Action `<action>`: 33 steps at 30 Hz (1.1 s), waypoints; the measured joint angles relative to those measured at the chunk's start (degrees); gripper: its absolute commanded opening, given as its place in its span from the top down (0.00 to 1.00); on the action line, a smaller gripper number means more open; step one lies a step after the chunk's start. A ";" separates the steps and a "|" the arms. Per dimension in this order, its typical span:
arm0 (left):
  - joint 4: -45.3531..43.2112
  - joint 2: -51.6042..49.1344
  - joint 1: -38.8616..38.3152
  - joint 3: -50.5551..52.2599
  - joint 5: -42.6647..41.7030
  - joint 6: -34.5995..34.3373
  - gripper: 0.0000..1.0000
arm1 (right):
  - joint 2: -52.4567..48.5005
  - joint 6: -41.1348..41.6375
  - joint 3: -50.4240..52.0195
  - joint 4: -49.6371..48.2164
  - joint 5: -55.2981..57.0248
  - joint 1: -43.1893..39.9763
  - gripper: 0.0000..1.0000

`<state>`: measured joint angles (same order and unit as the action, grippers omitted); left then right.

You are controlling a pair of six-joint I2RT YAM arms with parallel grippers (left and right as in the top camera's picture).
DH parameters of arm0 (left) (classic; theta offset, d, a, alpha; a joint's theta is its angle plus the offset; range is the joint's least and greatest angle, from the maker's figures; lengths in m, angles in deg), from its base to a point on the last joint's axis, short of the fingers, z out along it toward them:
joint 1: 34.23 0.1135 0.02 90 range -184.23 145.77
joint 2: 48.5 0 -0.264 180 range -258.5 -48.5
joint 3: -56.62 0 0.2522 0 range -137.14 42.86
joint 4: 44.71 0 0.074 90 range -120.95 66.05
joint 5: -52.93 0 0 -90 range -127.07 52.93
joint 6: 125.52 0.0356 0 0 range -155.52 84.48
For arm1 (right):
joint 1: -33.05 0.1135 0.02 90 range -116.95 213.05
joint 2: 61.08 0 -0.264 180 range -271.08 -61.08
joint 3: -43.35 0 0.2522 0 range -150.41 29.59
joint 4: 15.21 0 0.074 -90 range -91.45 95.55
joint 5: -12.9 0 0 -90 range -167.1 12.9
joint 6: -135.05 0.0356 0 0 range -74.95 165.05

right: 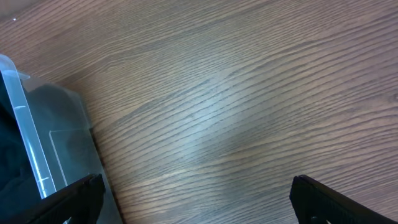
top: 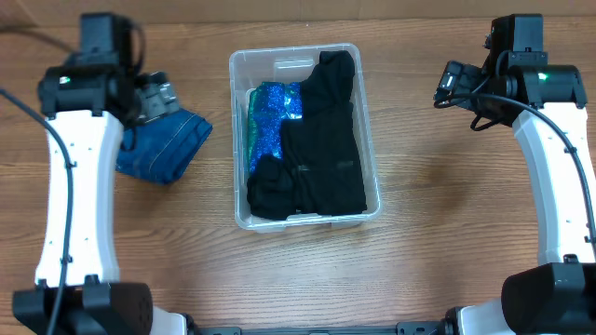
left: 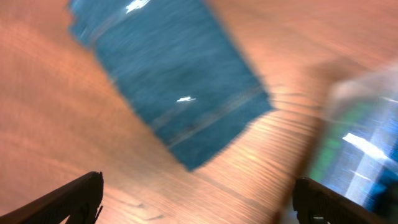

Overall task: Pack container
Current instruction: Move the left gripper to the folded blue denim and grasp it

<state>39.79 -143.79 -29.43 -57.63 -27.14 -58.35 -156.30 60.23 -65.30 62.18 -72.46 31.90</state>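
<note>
Wooden table [top: 438, 186]: denim [top: 163, 149] lies left of the part-filled container [top: 370, 140]. My left gripper [left: 196, 190] hovers over the denim, jaws apart; my right gripper [right: 196, 186] is also apart. Next, probably: descend, clamp denim.

My left wrist view is smeared: the denim cloth [left: 174, 87] runs off its top edge, and the container [left: 360, 143] is a blur at right. The bottom edge crops my left fingers [left: 68, 199] and right fingers [right: 68, 202]. Overhead, black clothing [top: 321, 140] hides most of the container's floor.

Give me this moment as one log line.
left gripper: open, near denim cloth | right gripper: open, over table | container: black clothes, sparkly blue fabric inside | denim cloth: outside, left of it
</note>
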 measured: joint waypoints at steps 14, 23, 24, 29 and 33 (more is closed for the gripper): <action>-38.25 -15.69 23.98 28.30 -29.22 0.79 0.00 | 0.00 -0.04 0.00 -0.02 0.00 0.00 0.00; -41.86 -20.68 24.59 25.88 -33.97 -1.88 0.93 | 0.00 -0.20 0.00 0.04 -0.02 0.00 0.00; -42.80 -21.55 24.74 25.86 -34.95 -1.90 0.96 | 0.00 -0.24 0.00 0.02 -0.02 0.00 0.00; -41.97 -20.87 26.03 25.88 -37.97 -0.74 0.96 | 0.00 -0.20 0.00 0.20 0.00 0.02 0.00; -36.68 -12.87 24.90 29.33 -37.05 0.76 0.96 | 0.00 -0.22 0.00 0.24 0.00 0.02 0.00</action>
<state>3.11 -156.66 -4.54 -28.30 -64.19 -57.59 -156.30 60.01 -65.30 62.42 -72.46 31.92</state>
